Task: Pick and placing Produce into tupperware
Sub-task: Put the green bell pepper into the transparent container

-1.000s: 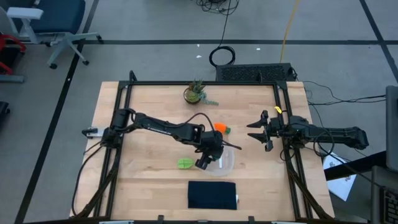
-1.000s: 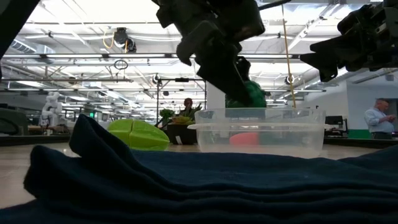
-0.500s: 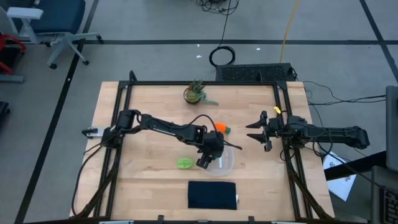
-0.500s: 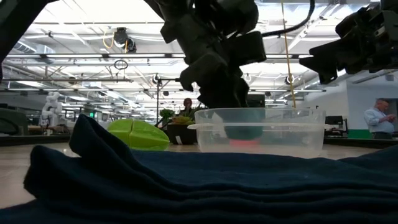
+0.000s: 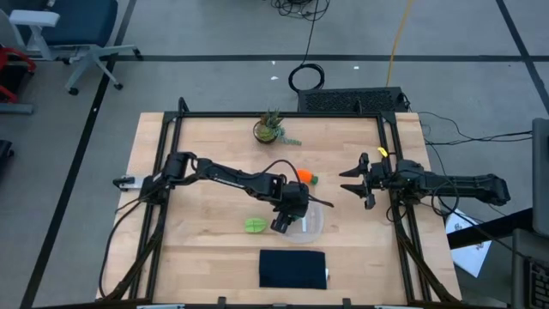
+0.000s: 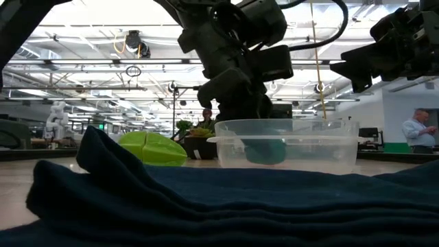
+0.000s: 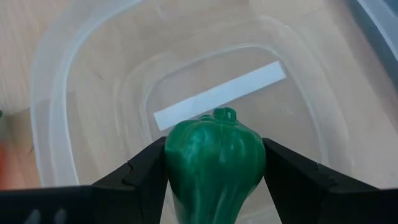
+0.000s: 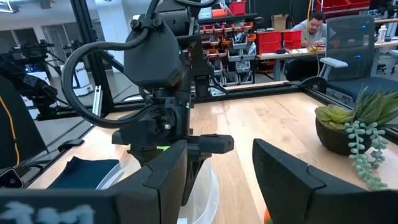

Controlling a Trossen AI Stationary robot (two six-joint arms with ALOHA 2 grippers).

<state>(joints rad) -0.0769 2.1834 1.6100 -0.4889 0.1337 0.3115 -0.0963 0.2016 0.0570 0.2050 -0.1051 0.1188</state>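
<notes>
Wooden tabletop (image 5: 214, 137) lies bare across its far-left part, giving free space there. Left gripper (image 7: 214, 163) reaches down inside the tupperware (image 7: 68, 81), its fingers (image 7: 146, 168) pinching the dark green lump (image 7: 215, 158) just above the clear floor, with the rounded walls close around on all sides. Since a second ago the lump has dropped from above the rim to low in the tupperware. Just beside the tupperware's left wall lies the lime-green leafy piece (image 5: 255, 226); the carrot (image 5: 304, 177) sits near its far side. A black pad (image 5: 292, 269) lies near the front edge. Right gripper (image 5: 356, 181) hovers well apart to the right, fingers spread, unchanged.
</notes>
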